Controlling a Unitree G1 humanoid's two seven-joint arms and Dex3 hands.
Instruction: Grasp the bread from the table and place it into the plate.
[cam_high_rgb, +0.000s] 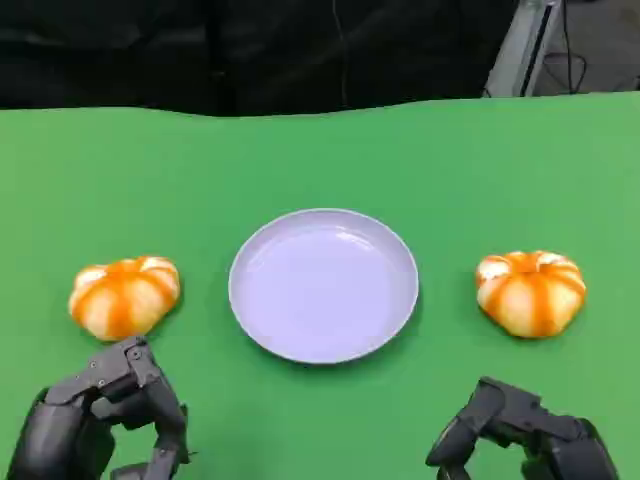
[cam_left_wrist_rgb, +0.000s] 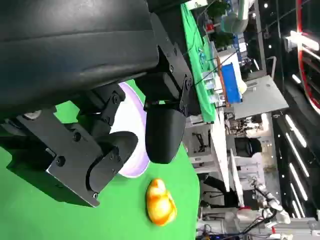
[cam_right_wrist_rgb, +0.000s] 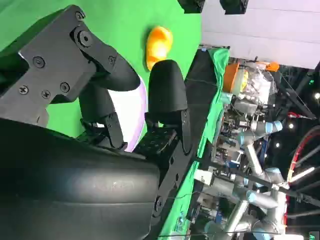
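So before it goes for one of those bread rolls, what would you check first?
1. Plate holds nothing: ok.
2. Left bread lies free on the green table: ok.
3. Right bread lies free: ok.
4. Left hand holds nothing, close in front of the left bread: ok.
5. Right hand holds nothing: ok.
6. Fingers spread wide enough to take a bread: cannot tell.

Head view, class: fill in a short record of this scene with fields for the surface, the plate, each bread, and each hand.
surface: green table
plate: pale lilac plate, centre of the table, nothing in it
left bread: orange-striped bun, beside the plate on the robot's left, untouched
right bread: orange-striped bun, beside the plate on the robot's right, untouched
left hand: near edge, just short of the left bread, holding nothing
right hand: near edge, holding nothing
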